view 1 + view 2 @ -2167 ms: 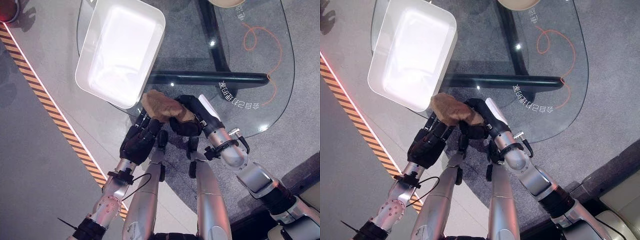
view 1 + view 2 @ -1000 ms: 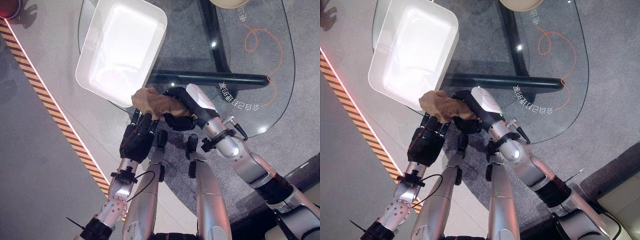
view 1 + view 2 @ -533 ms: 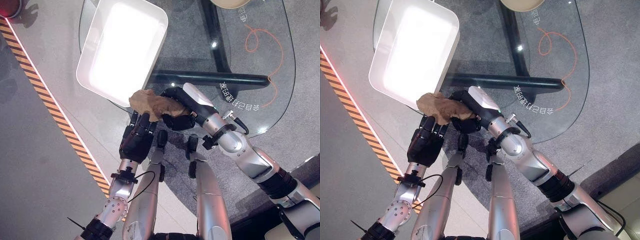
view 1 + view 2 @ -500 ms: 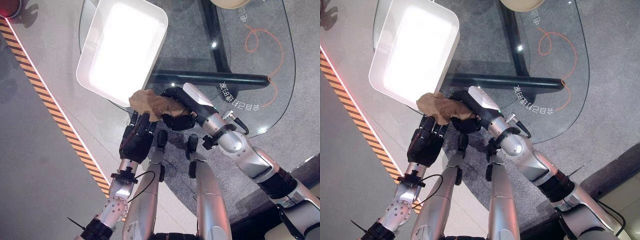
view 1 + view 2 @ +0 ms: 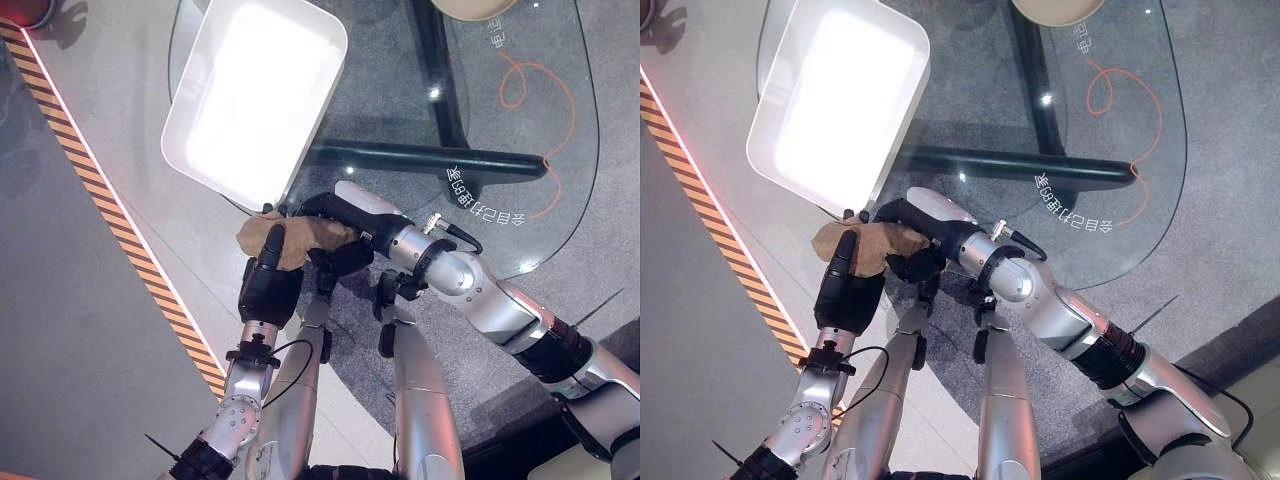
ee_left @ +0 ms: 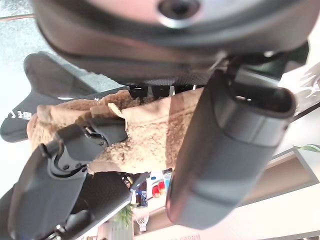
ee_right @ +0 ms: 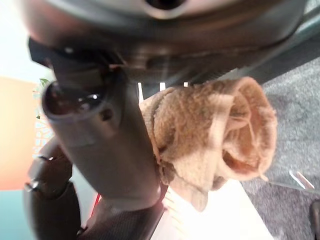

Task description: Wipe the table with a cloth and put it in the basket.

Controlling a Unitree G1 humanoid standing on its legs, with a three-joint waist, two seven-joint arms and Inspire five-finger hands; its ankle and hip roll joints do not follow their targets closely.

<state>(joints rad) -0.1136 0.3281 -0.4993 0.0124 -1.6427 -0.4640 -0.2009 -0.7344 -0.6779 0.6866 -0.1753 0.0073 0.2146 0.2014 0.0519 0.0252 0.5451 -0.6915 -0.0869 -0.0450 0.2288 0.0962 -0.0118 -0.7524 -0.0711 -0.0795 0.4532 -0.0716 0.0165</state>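
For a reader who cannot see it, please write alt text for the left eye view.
The dark right hand holds a bunched brown cloth, the left hand open around it, at the glass table edge, just below a white basket on it.

Left robot hand (image 5: 268, 285) sits centre-left of the head views, arm rising from the bottom edge, fingers pointing up-frame, thumb and fingers open around the brown cloth (image 5: 285, 238). Right robot hand (image 5: 340, 215) reaches in from lower right, forearm angled up-left, fingers curled around the same cloth. Both hands meet, touching.
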